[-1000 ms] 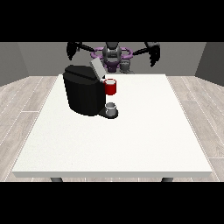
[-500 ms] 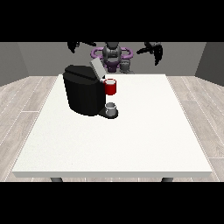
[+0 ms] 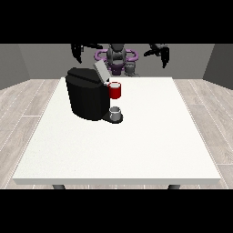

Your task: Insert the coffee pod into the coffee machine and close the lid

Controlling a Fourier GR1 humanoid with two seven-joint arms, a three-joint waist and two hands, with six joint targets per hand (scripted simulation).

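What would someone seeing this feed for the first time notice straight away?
The black coffee machine stands out, on the left half of the white table, its lid tilted up. A red thing at the machine catches the eye on its right side, with a small grey thing on the base below. Behind the table's far edge the robot holds both hands raised off the table, away from the machine.
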